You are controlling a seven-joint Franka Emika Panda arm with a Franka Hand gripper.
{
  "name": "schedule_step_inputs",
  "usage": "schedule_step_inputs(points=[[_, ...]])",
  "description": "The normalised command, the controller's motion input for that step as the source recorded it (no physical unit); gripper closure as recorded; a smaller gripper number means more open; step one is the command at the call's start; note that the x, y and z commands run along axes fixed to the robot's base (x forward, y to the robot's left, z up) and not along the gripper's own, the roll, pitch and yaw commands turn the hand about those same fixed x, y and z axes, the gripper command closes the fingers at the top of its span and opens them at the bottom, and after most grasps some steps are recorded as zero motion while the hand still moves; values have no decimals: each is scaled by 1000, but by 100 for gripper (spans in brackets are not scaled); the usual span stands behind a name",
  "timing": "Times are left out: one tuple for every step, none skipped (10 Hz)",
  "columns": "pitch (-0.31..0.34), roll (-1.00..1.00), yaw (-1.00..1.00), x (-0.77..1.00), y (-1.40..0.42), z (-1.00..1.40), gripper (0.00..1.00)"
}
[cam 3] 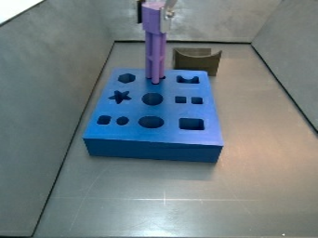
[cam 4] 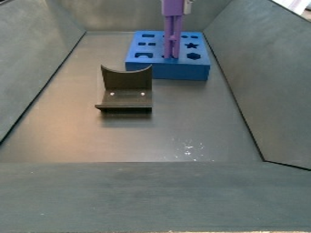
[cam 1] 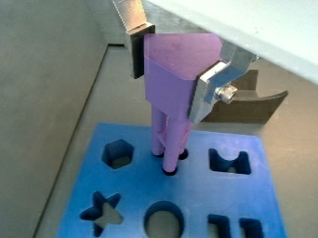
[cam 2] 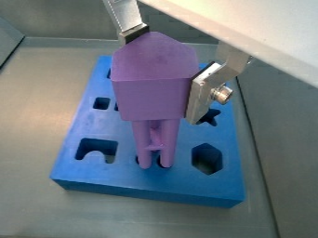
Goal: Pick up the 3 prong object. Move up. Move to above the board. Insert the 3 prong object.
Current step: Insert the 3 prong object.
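Upright over the blue board, the light-purple 3 prong object stands clamped between the gripper fingers, its upper end pinched from two opposite sides by the flat silver plates. In both wrist views the bar hangs straight down from the fingers, one plate pressed flat against its side, and its narrow prongs reach the board's top at a dark cut-out in the end row. How deep the prongs sit in that opening cannot be told. In a side view the bar's lower end meets the board near a star cut-out, with the gripper at the frame's upper edge. A dark olive notched block rests on the grey surface, close in front of the board in that view and just behind it in a side view.
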Motion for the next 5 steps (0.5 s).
schedule_step_inputs(points=[[-113, -40, 0, -309, 0, -149, 100], [-79, -129, -57, 0, -91, -191, 100], [-41, -144, -203, 286, -177, -211, 100], [0, -133, -243, 389, -197, -183, 100], [0, -117, -277, 417, -154, -183, 100]])
